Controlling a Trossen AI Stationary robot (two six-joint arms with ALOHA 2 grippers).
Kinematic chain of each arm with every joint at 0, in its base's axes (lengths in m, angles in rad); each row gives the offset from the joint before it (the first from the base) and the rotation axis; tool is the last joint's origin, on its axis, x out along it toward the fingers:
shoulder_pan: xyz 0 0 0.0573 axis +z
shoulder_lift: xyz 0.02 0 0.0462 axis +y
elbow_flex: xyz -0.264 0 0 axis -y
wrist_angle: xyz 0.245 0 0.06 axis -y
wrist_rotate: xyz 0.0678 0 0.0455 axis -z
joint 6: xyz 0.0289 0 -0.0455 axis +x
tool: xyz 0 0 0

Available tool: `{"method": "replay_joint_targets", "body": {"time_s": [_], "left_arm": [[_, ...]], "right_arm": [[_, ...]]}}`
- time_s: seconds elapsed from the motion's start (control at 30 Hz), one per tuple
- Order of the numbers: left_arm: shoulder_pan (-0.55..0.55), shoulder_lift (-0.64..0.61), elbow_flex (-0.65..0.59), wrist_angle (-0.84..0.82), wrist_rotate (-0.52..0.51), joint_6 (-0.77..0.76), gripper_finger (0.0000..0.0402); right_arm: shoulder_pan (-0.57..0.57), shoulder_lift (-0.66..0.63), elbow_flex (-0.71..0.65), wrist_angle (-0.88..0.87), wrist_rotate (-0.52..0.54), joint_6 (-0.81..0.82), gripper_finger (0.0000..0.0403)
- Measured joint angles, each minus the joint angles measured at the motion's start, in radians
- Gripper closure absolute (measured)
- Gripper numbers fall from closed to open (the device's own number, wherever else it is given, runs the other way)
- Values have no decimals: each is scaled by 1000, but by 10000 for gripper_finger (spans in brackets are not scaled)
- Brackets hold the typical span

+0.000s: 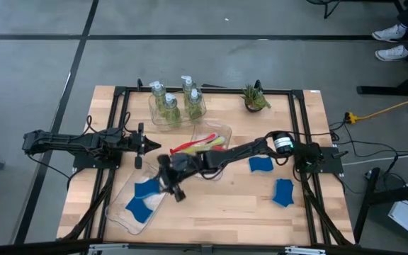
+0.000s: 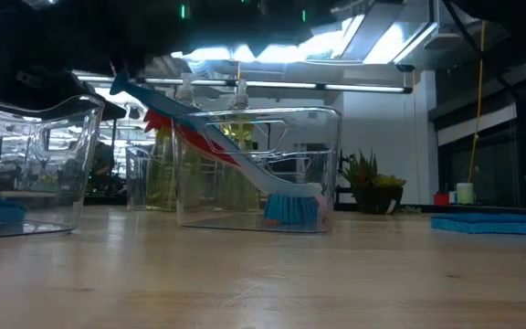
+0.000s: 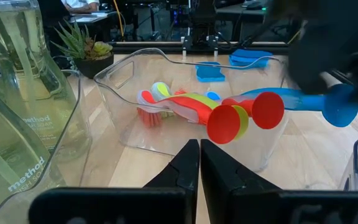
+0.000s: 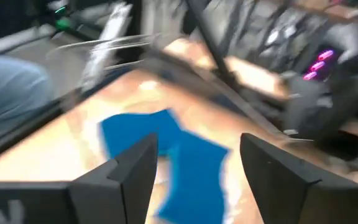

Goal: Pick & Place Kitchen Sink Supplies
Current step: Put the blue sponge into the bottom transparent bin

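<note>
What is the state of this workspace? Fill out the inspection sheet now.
Surface: wooden table, bare at the front.
Job's things: pump bottles in the rear tray; brushes in the middle tray; blue sponges in the front-left tray, two more loose on the table.
Clutter: potted plant.
Grippers: left gripper shut, empty, beside the middle tray; right gripper open over the front-left tray.
Cables: yellow cord on the floor.
Surroundings: a person's shoes at the top right.

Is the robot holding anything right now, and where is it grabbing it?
Nothing is held. The right end effector is open above the blue sponge pieces in the tray; the left end effector is shut and empty.
</note>
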Motion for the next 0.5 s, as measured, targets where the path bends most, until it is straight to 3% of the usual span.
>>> {"method": "replay_joint_targets", "body": {"time_s": [0.23, 0.5], "left_arm": [[0, 0, 0, 0, 0, 0, 391], [0, 0, 0, 0, 0, 0, 391]], "right_arm": [[71, -2, 179, -422, -1, 36, 197], [150, -4, 178, -491, 50, 97, 222]]}}
